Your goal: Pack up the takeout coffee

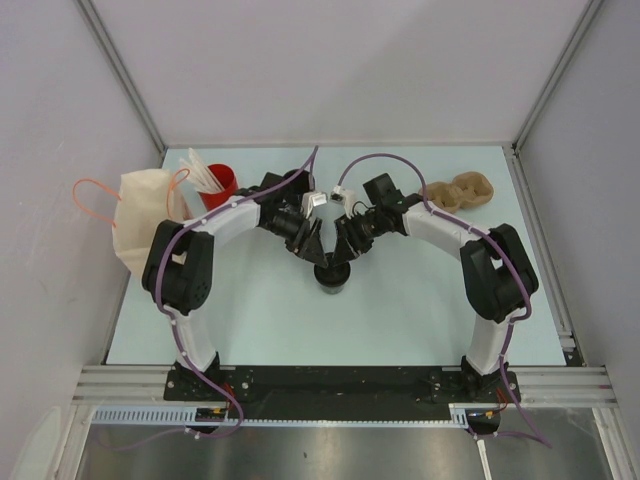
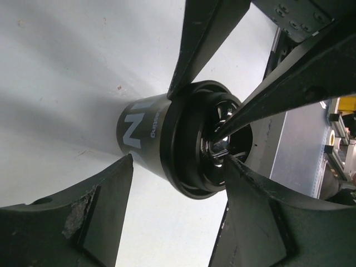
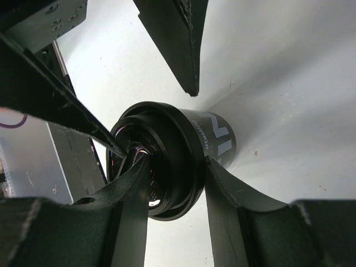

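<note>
**Top external view.** The small round black disposable takeout coffee cup [image 1: 330, 276] is standing upright on the pale green table [image 1: 420, 310], near its centre. The left gripper [image 1: 317, 256] is sitting at the cup's 11 o'clock and the right gripper [image 1: 344, 256] at its 1 o'clock, both right at the cup. A red plastic cup [image 1: 222, 187] holding white sticks [image 1: 200, 170] is standing well apart at 10 o'clock. A beige bag with orange handles [image 1: 140, 225] is lying at 9 o'clock by the table edge. A brown moulded-pulp cup carrier [image 1: 460, 192] is lying at 2 o'clock.

**Left wrist view.** The takeout coffee cup [image 2: 158, 142] is showing white lettering on its wall and a black lid. The left gripper [image 2: 181, 158] is standing with jaws wide, straddling the cup. One finger [image 2: 72, 217] is beside the wall at 7 o'clock, and the other [image 2: 278, 222] is reaching the lid top at 5 o'clock.

**Right wrist view.** The right gripper [image 3: 177, 160] is pinching the takeout coffee cup [image 3: 183, 139] with jaws partly closed. One finger [image 3: 111, 194] is pressing into the lid recess, and the other [image 3: 245, 194] is bearing on the outer wall under the lid rim. At 12 o'clock a left finger [image 3: 178, 44] is leaving a sliver of table between its tip and the cup, so the left gripper is holding nothing.
</note>
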`<state>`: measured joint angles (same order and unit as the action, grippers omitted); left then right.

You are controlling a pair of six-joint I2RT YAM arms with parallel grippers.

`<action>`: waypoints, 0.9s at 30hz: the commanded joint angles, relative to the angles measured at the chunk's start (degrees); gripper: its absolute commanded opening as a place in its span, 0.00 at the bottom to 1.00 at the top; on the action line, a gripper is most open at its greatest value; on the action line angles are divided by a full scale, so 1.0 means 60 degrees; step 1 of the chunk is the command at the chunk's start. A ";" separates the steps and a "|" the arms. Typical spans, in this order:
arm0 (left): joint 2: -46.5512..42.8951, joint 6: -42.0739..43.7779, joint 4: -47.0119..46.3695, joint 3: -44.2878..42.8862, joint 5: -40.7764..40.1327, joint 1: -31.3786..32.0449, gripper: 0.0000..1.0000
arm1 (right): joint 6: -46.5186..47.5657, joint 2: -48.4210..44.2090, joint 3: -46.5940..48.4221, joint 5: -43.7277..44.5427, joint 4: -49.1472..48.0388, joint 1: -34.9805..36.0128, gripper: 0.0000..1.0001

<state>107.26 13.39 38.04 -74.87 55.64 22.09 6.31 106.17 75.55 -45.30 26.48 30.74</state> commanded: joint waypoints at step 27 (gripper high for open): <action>0.0683 -0.0385 -0.0130 -0.0426 -0.1028 0.0479 0.67 | 0.0180 -0.0204 -0.0331 0.1997 0.0641 0.0179 0.37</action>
<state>108.81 10.00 38.65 -76.09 54.35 23.64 5.78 105.30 75.48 -43.35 28.23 30.41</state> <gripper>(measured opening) 0.638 0.434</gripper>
